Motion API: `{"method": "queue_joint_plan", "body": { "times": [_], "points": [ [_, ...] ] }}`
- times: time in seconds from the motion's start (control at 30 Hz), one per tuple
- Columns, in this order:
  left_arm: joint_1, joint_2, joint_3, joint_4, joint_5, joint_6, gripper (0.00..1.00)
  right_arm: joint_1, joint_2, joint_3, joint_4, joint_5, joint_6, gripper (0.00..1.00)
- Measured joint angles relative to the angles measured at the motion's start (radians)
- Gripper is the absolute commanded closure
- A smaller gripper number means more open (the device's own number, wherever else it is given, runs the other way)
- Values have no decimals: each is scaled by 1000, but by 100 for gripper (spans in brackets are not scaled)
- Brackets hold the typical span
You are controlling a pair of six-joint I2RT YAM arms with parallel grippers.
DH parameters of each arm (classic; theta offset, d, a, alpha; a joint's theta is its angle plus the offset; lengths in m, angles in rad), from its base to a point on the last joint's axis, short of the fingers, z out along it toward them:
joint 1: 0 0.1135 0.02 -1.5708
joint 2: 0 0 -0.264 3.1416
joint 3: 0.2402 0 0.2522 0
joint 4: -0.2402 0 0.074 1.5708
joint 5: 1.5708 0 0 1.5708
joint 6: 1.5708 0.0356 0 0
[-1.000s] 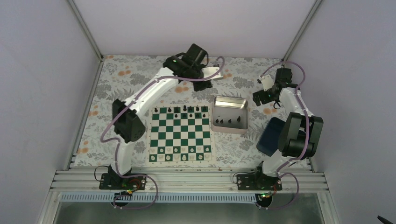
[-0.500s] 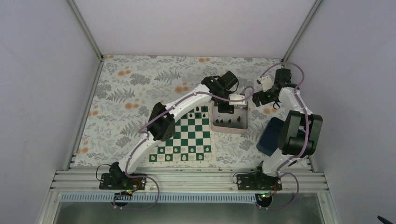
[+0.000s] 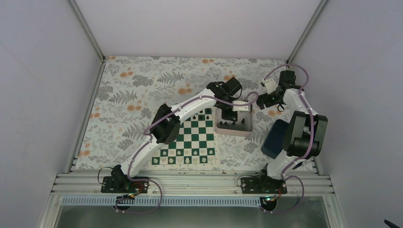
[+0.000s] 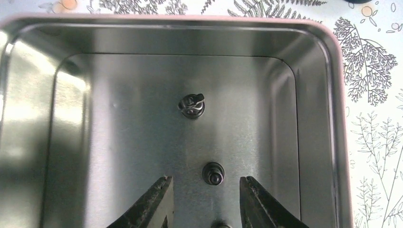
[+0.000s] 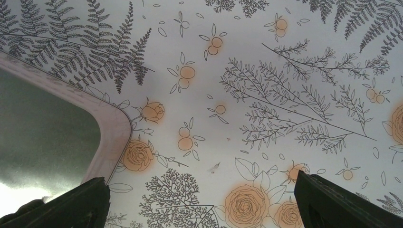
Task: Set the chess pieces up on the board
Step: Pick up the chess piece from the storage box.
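top view first. left hand [image 3: 231, 113] stretched out over the silvery tray [image 3: 247, 130], which sits just beside the board [image 3: 190, 140] on the flowery worktop [image 3: 128, 95]. a few black chess pieces [image 3: 204, 112] already lined up on the board's far row, a handful more standing in the tray. white pieces [image 3: 185, 160] along the near rows. right hand [image 3: 263, 100] parked past the tray's far right corner over bare cloth, dark blue box [image 3: 271, 142] nearer the bases.

left wrist view: looking straight down into the tray. brushed metal, rounded corners, shiny enough to throw glare. fingers [image 4: 152, 206] spread part way, with a small round-headed pawn [image 4: 213, 173] sitting in the gap and daylight on either side, so nothing gripped yet. knight-ish piece [image 4: 192, 104] further in, well apart. top of a third piece [image 4: 219, 225] just poking in at the bottom edge.

right wrist view: mostly rose-and-fern print, one rounded tray corner at the left, dark fingertips [image 5: 71, 206] at the two bottom corners, flung wide with nothing between. released, idle.

handling guess: tiny and light, hard and glossy by the look, so probably slippery and quick to topple or skate on that slick metal floor. best bet: pinch across the pawn's narrow body just under the head, one finger square on each side, gentle squeeze, straight lift. probably not fragile, more a risk of flicking it away with a clumsy close.
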Motion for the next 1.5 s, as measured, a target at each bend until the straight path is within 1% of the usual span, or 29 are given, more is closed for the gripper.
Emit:
{"method": "queue_joint_plan", "body": {
  "times": [0.23,0.57,0.77,0.8,1.17,1.37,1.5],
  "points": [
    [-3,34,-12,9,2,-4,62,0,0,0,0,-4,0,0],
    [-3,43,-14,34,2,-14,63,0,0,0,-1,-11,-1,0],
    [-3,87,-6,37,2,-18,63,0,0,0,-4,-14,-1,0],
    [-3,93,-6,38,2,-18,64,0,0,0,-4,-14,-1,0],
    [-7,95,0,45,3,-27,94,0,0,0,-10,-18,-2,0],
    [-8,90,-3,45,-1,-26,95,0,0,0,-11,-18,-2,0],
    [-7,59,-27,35,-27,-23,95,0,0,0,-11,-17,-2,0]
  ]
}}
